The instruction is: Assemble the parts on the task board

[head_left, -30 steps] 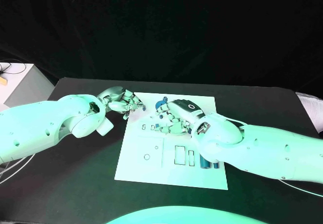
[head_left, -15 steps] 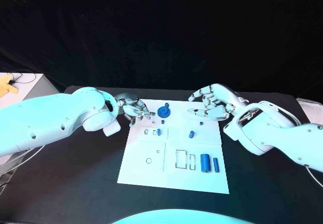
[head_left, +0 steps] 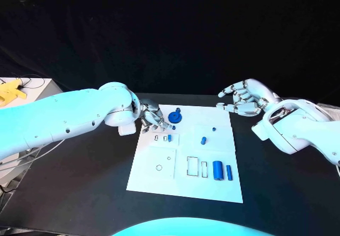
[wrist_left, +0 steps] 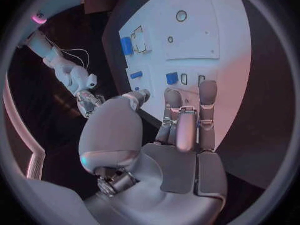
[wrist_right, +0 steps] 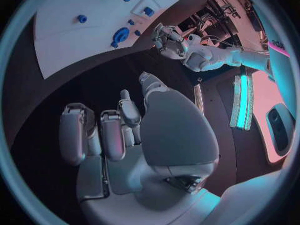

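Here the left robot hand point(head_left: 152, 118) hovers with curled, empty fingers at the far left corner of the task board point(head_left: 163, 179). The right robot hand point(head_left: 243, 97) hovers beyond the far right corner, fingers spread and empty.

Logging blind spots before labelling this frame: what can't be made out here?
- Left hand, head view: its fingers cover the task board edge; what lies underneath unclear.
- Round blue part, head view: too small to tell if seated.
- Small slots, head view: filled or not, too small to tell.
- Right hand, right wrist view: palm side hidden.
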You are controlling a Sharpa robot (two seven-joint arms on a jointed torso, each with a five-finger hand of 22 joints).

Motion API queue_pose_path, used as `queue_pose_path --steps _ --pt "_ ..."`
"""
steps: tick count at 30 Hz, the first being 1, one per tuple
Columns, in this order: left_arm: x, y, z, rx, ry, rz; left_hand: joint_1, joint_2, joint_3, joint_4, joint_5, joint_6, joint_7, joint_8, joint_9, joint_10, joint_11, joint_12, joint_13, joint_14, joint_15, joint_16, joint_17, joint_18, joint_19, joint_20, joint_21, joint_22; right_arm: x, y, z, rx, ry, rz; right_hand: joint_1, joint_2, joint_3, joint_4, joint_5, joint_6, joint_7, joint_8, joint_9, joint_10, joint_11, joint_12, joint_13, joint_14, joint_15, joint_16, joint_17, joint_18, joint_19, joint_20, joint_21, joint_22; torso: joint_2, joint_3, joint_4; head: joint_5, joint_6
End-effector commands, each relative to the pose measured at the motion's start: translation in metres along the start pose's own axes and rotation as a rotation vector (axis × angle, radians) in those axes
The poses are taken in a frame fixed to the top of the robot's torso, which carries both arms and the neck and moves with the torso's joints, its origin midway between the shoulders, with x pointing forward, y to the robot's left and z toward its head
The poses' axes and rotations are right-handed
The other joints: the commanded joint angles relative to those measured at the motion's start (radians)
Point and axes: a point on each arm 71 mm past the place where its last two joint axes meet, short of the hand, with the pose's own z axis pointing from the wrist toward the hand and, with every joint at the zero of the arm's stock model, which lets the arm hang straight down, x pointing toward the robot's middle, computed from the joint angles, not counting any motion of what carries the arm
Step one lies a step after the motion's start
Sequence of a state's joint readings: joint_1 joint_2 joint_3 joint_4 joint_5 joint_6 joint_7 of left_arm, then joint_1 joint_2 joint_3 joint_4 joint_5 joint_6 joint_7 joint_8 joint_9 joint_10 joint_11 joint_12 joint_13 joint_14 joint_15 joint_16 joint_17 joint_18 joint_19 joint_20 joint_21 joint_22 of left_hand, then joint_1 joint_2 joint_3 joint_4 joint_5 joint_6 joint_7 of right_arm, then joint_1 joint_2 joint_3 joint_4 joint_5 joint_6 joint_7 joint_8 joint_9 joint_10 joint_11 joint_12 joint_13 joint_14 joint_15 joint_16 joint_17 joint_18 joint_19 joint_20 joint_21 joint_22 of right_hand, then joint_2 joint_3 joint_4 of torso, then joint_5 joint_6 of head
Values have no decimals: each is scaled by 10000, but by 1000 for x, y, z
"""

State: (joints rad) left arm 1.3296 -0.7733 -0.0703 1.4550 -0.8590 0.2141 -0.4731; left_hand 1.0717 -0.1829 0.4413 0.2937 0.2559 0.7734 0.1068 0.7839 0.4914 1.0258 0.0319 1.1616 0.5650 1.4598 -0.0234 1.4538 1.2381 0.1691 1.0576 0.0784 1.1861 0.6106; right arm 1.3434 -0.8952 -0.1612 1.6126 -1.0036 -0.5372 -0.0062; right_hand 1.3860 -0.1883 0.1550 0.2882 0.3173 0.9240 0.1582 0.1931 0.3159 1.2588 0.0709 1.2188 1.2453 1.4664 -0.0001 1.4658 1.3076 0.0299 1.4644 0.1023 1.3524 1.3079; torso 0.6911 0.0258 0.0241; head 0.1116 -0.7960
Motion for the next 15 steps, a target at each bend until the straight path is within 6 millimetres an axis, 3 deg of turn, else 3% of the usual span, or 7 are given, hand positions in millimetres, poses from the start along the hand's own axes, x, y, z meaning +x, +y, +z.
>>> queue_pose_path --steps 1,15 --pt "1 -2 5 -449 752 805 -188 -11 -156 12 -48 -127 9 52 54 -106 27 -45 -43 24 -49 -25 38 6 19 -46 -63 -2 0 -3 1 254 276 242 -52 -82 44 11 55 -94 -9 52 -14 -90 29 -49 -17 583 -15 -55 1348 131 353 -27 -63 1999 -5 21 17 17 -47" --pt "1 -16 24 -670 1125 1183 -374 25 -309 14 -79 -165 12 50 108 -116 35 -40 -24 32 -41 -8 77 -7 63 -38 -49 53 -2 -5 4 415 365 265 -93 -78 53 22 94 -132 1 56 -19 -108 40 -60 -33 570 -6 -79 1324 140 337 -20 -113 1985 25 -20 1 -58 -25"
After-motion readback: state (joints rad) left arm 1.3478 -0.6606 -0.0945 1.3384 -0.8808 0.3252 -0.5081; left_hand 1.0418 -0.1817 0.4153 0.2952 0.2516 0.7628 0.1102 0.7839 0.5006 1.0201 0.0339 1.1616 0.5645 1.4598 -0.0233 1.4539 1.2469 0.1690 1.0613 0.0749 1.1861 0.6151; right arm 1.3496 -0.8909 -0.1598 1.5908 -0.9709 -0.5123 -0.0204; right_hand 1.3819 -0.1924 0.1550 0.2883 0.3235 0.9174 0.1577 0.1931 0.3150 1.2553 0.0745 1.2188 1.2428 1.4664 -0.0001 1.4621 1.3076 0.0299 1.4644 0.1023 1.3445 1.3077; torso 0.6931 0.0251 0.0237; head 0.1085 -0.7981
